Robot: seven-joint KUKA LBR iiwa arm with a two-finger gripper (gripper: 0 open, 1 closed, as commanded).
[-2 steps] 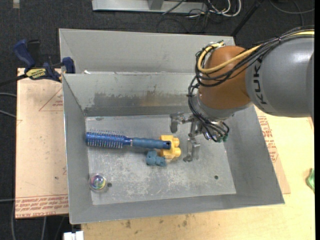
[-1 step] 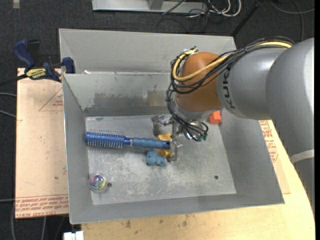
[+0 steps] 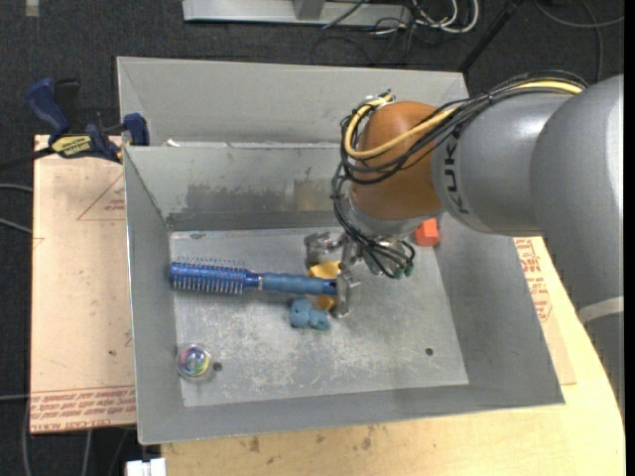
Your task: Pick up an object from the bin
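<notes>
A small glittery ball (image 3: pixel 193 362) lies at the near left corner of the grey bin (image 3: pixel 347 365), well apart from the action; mid-bin, the gripper (image 3: pixel 331 273) is low over the handle end of a blue hairbrush (image 3: pixel 238 282), jaws apart and seemingly astride it; the step looks like the grasp itself, with closing and a straight lift next. A small blue piece (image 3: pixel 308 315) lies just beside; a yellow scrap (image 3: pixel 323 269) under the wrist is hard to identify; an orange block (image 3: pixel 427 232) is half hidden behind the arm.
</notes>
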